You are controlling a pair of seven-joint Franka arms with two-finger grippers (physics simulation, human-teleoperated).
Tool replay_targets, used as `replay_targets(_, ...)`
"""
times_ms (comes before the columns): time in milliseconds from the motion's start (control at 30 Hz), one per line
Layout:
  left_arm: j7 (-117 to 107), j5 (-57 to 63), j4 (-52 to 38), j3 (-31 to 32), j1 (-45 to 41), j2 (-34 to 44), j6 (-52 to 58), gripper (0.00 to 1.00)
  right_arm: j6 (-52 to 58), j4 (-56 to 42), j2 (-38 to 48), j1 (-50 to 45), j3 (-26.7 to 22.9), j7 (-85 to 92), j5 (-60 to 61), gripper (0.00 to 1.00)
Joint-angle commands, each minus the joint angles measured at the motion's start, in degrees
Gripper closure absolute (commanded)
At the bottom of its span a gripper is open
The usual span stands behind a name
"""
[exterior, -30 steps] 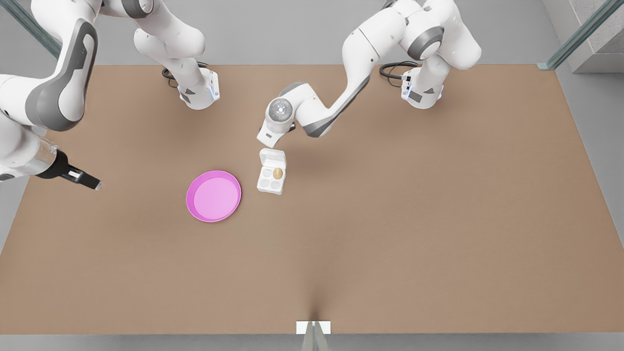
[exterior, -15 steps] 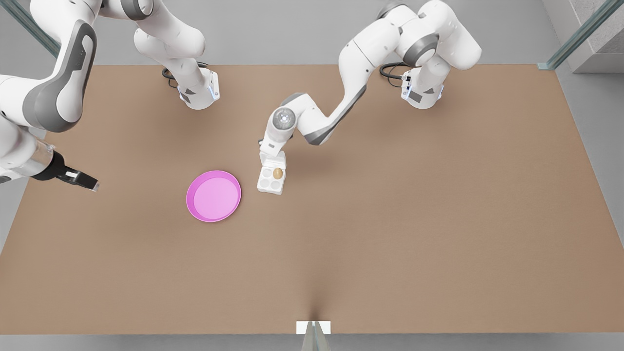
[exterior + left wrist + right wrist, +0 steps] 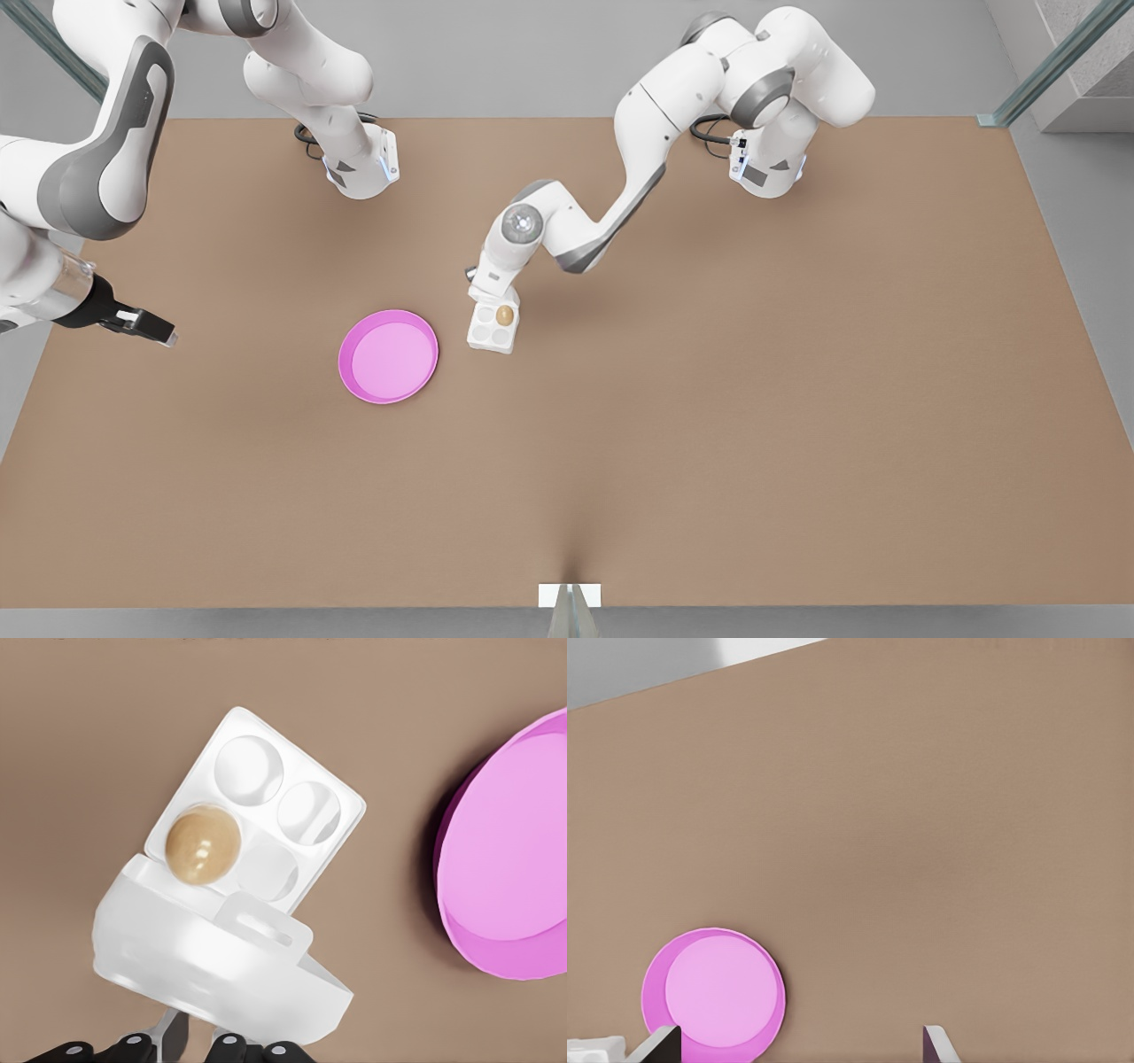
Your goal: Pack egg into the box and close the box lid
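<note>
Two Franka arms stand at the far edge of the table [image 3: 709, 425], which we note as a plain brown surface with grey floor around it and a glass-edged rail at each far corner.

The left arm, mounted on the front view's right, reaches in a bent zigzag with its wrist pitched down over the carton. The left gripper [image 3: 487, 291] sits right at the hinge side of the box [image 3: 493, 327]. In the left wrist view its dark fingertips [image 3: 232, 1047] lie just behind the box lid [image 3: 208, 966]; we cannot tell how far they are parted or whether they touch it.

The right arm, on the front view's left, is folded out past the table's edge and waits. The right gripper [image 3: 142, 324] points level over the table's left side in the front view, well apart from everything. In the right wrist view its fingers [image 3: 663, 1045] are spread wide with nothing between them.

One pink plate [image 3: 388, 356] lies between the two grippers, nearer the left one, just beside the box but not touching it.

One box: four round cups, tray flat on the table. The lid is raised and tilts partway over the tray.

One egg [image 3: 203, 844], tan, sits in the cup nearest the left gripper, on the side away from the plate. Three cups hold nothing.
</note>
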State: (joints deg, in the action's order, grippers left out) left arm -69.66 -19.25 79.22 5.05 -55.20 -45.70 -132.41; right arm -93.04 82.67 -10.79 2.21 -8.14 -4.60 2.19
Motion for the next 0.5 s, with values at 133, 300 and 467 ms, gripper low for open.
replay_targets(133,3.22,0.0,-3.02,-0.04,1.58,-1.41,-1.36,0.63,-0.04,-0.05,0.06,-0.01,-0.12,1.79,0.0,0.0)
replay_targets(300,3.13,0.0,-4.25,-0.04,1.5,-1.59,-0.92,0.63,0.05,-0.05,0.06,-0.01,-0.12,1.79,0.0,0.0)
replay_targets(467,48.79,-1.84,-10.31,-32.21,16.33,12.65,46.97,0.48,0.05,-1.28,-0.11,0.43,-0.21,2.31,0.27,0.0)
